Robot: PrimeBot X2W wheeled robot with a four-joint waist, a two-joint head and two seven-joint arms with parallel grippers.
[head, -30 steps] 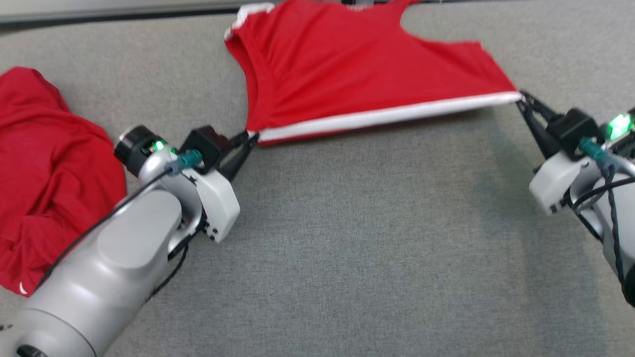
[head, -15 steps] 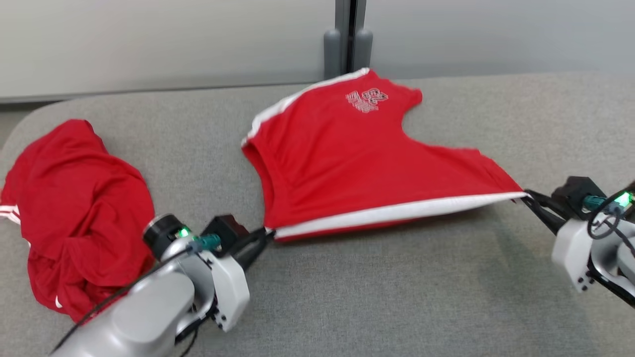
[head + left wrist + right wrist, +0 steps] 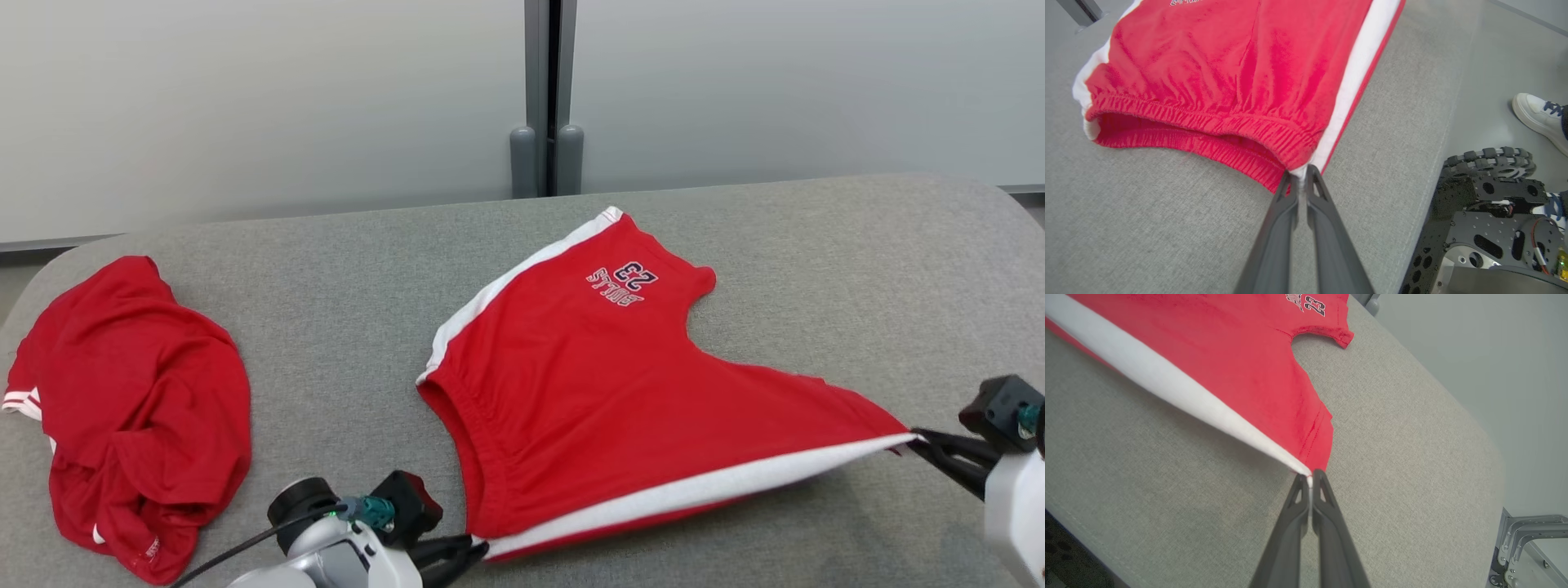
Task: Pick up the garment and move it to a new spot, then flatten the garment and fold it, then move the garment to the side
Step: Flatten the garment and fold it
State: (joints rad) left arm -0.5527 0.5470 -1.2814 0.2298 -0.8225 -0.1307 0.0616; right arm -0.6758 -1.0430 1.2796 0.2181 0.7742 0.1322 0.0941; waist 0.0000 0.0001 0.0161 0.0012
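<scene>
The garment (image 3: 604,384) is a pair of red shorts with white side stripes and a "23" print, spread on the grey padded table (image 3: 343,269). My left gripper (image 3: 482,552) is shut on the waistband corner at the near stripe, seen close in the left wrist view (image 3: 1300,171) beside the gathered waistband (image 3: 1208,122). Out to the right, my right gripper (image 3: 916,439) is shut on the leg-hem corner of that stripe, as the right wrist view (image 3: 1309,477) shows. The near edge (image 3: 1180,392) is stretched taut between them, slightly raised off the table.
A second red garment (image 3: 131,408) lies crumpled at the table's left end. A grey wall with a vertical post (image 3: 547,98) stands behind the table. The left wrist view shows the robot's base (image 3: 1490,220) and a person's white shoe (image 3: 1539,122) on the floor.
The head camera has tilted up, so the whole picture shifted down and the wall came into view. Both grippers keep their grip on the stretched edge.
</scene>
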